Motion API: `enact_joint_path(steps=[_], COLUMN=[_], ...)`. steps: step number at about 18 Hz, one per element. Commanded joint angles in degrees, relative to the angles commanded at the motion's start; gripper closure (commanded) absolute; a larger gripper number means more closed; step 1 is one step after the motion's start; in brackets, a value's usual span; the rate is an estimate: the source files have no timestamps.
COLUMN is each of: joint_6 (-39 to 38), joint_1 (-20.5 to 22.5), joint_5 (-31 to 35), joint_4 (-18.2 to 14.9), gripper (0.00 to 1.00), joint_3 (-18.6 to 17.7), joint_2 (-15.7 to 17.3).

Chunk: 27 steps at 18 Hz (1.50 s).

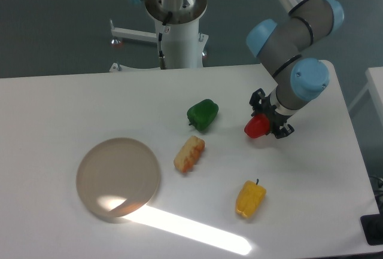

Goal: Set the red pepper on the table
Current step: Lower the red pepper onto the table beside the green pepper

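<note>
No words to read here.
There are no letters, numbers, labels or signs on anything in this view — not on the robot arm (pixel 297 32), not on the table (pixel 72 103), not on the plate (pixel 118 177) — all of them are plain.

The arm (pixel 293 29) runs off the top edge, and the jaws partly hide the red pepper (pixel 256 127).
</note>
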Motion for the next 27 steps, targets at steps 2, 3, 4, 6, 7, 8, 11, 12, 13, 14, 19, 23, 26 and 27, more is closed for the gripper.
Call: enact_joint_path(steps=[2,3,4,6,7,8,11,12,13,14,19,23,26,27], joint_6=[0.0,-0.09,-0.09,-0.79,-0.88,-0.97,-1.32,-1.32,-1.41,-1.41,-1.41,-1.41,-1.41,-1.41], joint_1=[-0.09,-0.09,-0.17,-0.18,-0.26,-0.26,-0.26,-0.35,-0.35,-0.35,-0.35,-0.35,-0.44,-0.44], joint_5=[0.0,0.0,0.0,0.0,0.0,0.09,0.18,0.18,0.18,0.18,0.18,0.18,0.18,0.18], joint_4=[0.0,0.0,0.0,0.09,0.09,0.09,0.09,0.09,0.18,0.09,0.09,0.09,0.09,0.18], gripper=[0.39,0.39,0.39,0.39,0.39,0.39,0.39,0.39,0.39,0.39,0.38,0.36,0.36,0.36], joint_3=[-0.09,-0.09,-0.09,-0.26,-0.18,-0.26,-0.35,-0.44,-0.53,-0.53,-0.53,-0.53,-0.62,-0.7], joint_2=[0.0,0.0,-0.09,-0.18,-0.26,-0.26,-0.44,-0.44,-0.44,-0.53,-0.62,-0.7,-0.79,-0.79])
